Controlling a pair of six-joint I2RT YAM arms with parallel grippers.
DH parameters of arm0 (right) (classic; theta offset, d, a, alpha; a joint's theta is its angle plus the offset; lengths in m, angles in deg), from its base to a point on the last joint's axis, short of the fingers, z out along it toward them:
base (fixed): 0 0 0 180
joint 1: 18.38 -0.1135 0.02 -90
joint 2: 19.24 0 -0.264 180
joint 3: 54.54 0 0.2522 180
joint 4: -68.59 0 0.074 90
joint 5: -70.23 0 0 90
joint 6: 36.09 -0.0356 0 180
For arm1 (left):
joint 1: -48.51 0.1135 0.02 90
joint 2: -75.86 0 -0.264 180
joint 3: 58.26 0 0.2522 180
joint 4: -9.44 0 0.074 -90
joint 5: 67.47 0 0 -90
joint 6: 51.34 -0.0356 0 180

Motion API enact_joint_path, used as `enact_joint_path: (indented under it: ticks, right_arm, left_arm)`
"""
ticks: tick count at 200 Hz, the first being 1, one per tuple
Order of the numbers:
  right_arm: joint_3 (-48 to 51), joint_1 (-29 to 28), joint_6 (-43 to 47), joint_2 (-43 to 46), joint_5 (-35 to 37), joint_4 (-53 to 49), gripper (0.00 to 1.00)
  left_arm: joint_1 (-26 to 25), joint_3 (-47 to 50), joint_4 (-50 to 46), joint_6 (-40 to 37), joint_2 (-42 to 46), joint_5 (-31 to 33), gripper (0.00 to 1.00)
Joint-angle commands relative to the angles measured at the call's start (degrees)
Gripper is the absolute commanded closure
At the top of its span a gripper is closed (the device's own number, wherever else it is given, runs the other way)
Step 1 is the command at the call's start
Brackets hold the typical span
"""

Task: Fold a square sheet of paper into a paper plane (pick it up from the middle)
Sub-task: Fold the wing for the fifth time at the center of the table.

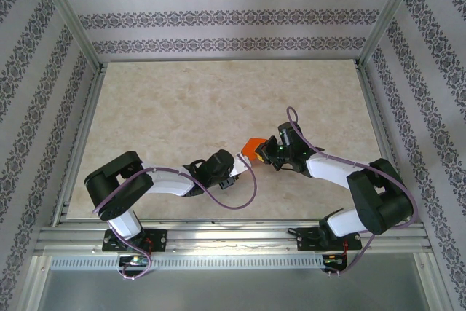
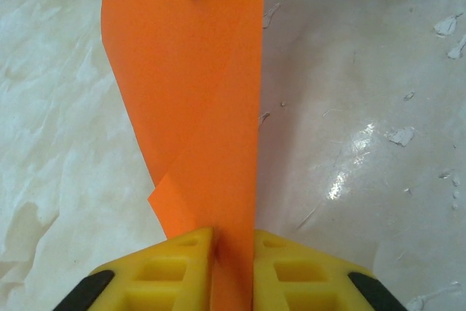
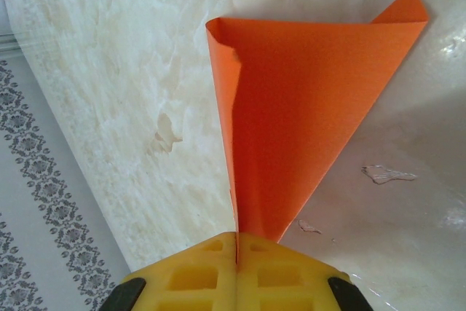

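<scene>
Orange sheet (image 1: 255, 148) is thin, very light and limp. I judge that it bends and creases at the smallest push, and that it can slip from smooth fingers or tear if the two arms pull against each other. It is partly folded, with one loose flap curling away (the crease does not look sharp to me). It spans between both grippers, low over the worktop (image 1: 182, 100); I cannot tell if a corner touches the surface. The left gripper (image 2: 233, 249) is partly open, and the paper layers lie loosely in the gap between its jaws, so it does not hold that end yet. The right gripper (image 3: 237, 242) is fully closed, pinching the narrow end of the fold. I think the best hold is on the folded edge, close to the crease, where the layers are stiffer.
</scene>
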Motion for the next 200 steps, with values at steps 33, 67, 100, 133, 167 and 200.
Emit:
enact_joint_path:
  ticks: [33,67,100,133,167,200]
  right_arm:
    - [0.5,-0.6,-0.4,0.0,-0.9,0.5,1.0]
    - [0.3,-0.6,-0.3,-0.2,-1.0,0.6,1.0]
    - [0.4,-0.6,-0.3,-0.3,-1.1,0.6,1.0]
    - [0.6,-0.6,-0.5,-0.7,-1.3,1.1,1.0]
    - [0.5,-0.6,-0.6,-0.6,-1.1,1.2,1.0]
    - [0.5,-0.6,-0.5,-0.7,-1.0,1.0,1.0]
  left_arm:
    - [-0.7,-0.7,0.6,1.3,-0.1,-0.7,0.77]
    - [-0.7,-0.6,0.7,1.1,-0.1,-0.5,0.79]
    - [-0.7,-0.6,0.8,1.6,0.4,-0.9,0.76]
    - [-0.7,-0.1,1.5,1.5,0.6,-0.8,0.76]
    - [-0.6,0.4,1.7,1.7,1.3,-1.6,0.76]
    - [-0.7,0.4,1.8,1.8,1.2,-1.7,0.76]
